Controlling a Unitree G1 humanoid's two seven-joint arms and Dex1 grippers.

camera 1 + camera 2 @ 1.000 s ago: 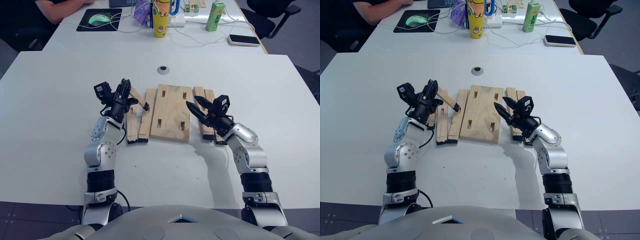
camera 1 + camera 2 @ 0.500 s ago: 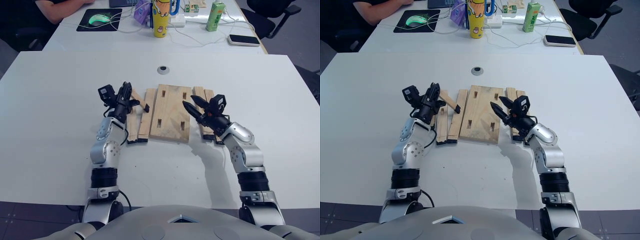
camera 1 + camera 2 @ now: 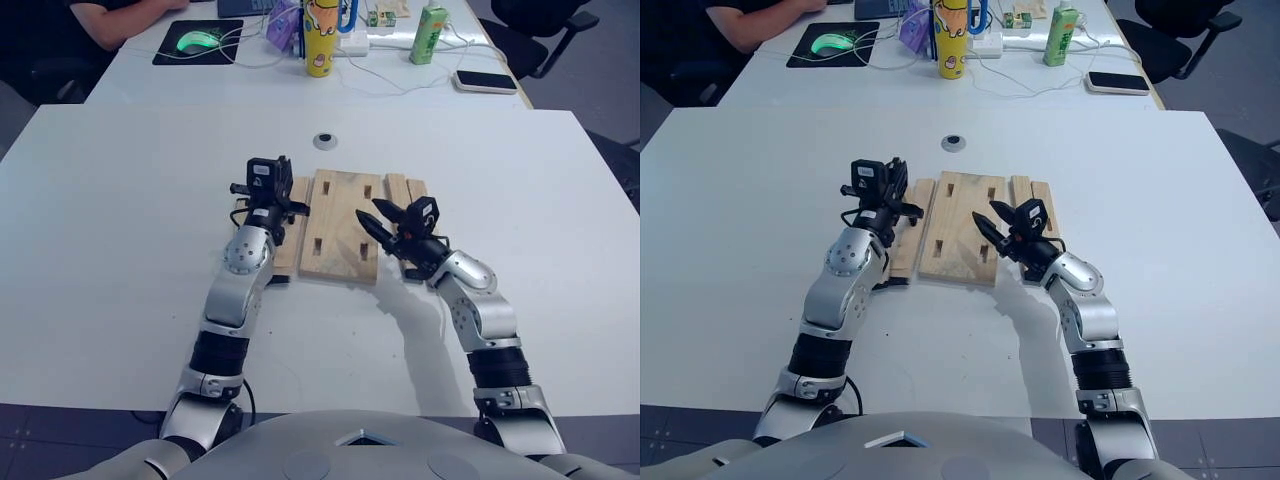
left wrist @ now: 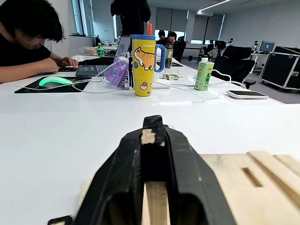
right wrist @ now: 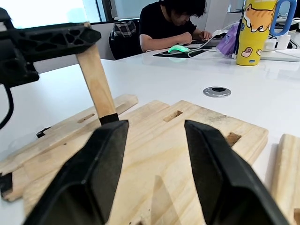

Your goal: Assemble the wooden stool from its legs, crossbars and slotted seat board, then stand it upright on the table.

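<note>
My left jaws are clamping a leg (image 5: 97, 84). The right wrist view is showing its black tip by the seat board (image 3: 340, 238), flat on the counter (image 3: 120, 200). My right jaws are hovering apart above it.

seat board (image 3: 335, 232) pale wood | leg (image 5: 96, 80) black-tipped | table (image 3: 120, 200) white | cup (image 3: 320, 45) yellow

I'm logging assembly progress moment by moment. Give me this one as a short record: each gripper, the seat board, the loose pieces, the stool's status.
left gripper: shut on a wooden leg, held over the seat board's left edge, black tip down
right gripper: open, over the seat board's right part
seat board: flat on the table
loose pieces: flat beside the board, on both sides
stool: not yet assembled
</note>
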